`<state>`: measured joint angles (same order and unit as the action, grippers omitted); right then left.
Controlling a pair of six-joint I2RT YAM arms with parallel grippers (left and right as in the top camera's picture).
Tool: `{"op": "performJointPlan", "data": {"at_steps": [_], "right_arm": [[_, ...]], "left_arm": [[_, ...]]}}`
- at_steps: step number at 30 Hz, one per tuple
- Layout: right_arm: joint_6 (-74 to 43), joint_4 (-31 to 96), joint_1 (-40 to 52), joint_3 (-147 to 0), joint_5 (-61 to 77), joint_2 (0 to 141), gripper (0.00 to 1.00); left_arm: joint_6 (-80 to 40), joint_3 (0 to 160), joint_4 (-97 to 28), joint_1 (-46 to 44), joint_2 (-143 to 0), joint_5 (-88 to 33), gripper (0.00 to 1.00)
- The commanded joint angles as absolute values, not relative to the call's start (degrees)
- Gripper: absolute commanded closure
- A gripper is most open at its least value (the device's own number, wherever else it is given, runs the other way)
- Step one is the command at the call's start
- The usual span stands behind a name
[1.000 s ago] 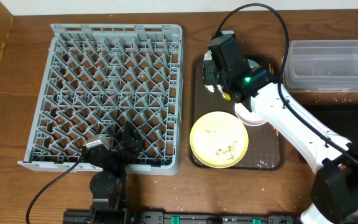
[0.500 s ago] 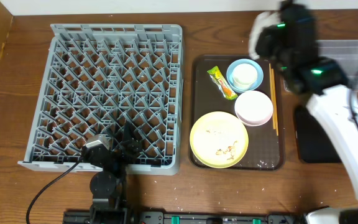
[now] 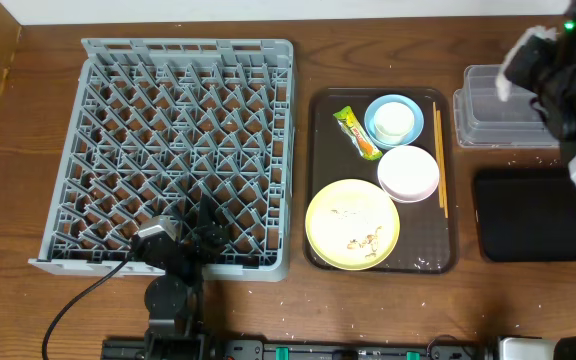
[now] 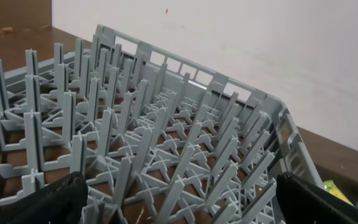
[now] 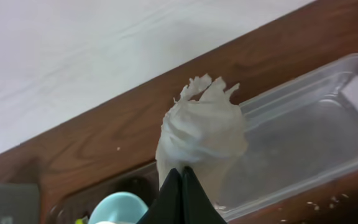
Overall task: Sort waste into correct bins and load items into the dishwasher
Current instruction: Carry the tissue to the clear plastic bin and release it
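The crumpled white napkin (image 5: 201, 134) is clamped at its lower edge between the closed fingers of the right gripper (image 5: 180, 185) and is held in the air above the back-left part of the clear tub (image 5: 303, 130). In the overhead view the napkin (image 3: 520, 64) lies over the tub's back rim, at the table's far right. The black tub (image 3: 528, 215) sits just in front of the clear tub (image 3: 508, 125). The dark-brown tray (image 3: 423, 245) to their left carries the snack wrapper (image 3: 356, 132), the light-blue bowl (image 3: 413, 135) with the white cup (image 3: 394, 121) inside it, the pink-white bowl (image 3: 409, 173), the yellow plate (image 3: 340, 205) with food crumbs (image 3: 365, 240) on it, and the chopsticks (image 3: 439, 160) along the right edge. The grey dish rack (image 3: 178, 150) stands left of the tray. The left gripper (image 4: 182, 183) is positioned at the rack's near edge, fingers spread wide with nothing between them.
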<state>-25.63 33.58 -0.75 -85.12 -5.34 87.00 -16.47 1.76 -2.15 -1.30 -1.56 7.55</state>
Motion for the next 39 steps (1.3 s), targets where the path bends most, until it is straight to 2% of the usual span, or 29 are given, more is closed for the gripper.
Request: {"op": "performJointPlan", "data": {"at_steps": [1, 22, 33, 34, 35, 36, 39], "right_arm": [[-25.26, 33.74, -3.49, -85.47, -2.44, 87.33, 0.99], [-25.23, 33.15, -4.16, -85.06, -14.76, 89.62, 0.99], [-25.23, 31.07, -4.16, -85.06, -19.49, 99.42, 0.98], [-25.23, 31.31, -4.16, -85.06, -19.49, 100.01, 0.92], [-25.23, 31.75, -4.16, -85.06, -19.49, 100.49, 0.76], [-25.23, 32.21, -4.1, -85.06, -19.46, 100.55, 0.69], [-25.21, 32.62, -4.05, -85.06, -19.42, 99.98, 0.34]], "left_arm": [[-15.9, 0.71, -4.25, -1.43, -1.45, 8.62, 0.02], [-15.9, 0.71, -4.25, -1.43, -1.45, 8.62, 0.02], [-15.9, 0.71, -4.25, -1.43, -1.45, 8.64, 0.02], [-15.9, 0.71, -4.25, -1.43, -1.45, 8.62, 0.02], [-15.9, 0.71, -4.25, -1.43, -1.45, 8.62, 0.02], [-15.9, 0.71, -4.25, -1.43, -1.45, 8.64, 0.02], [-15.9, 0.71, -4.25, -1.43, -1.45, 8.62, 0.02]]}}
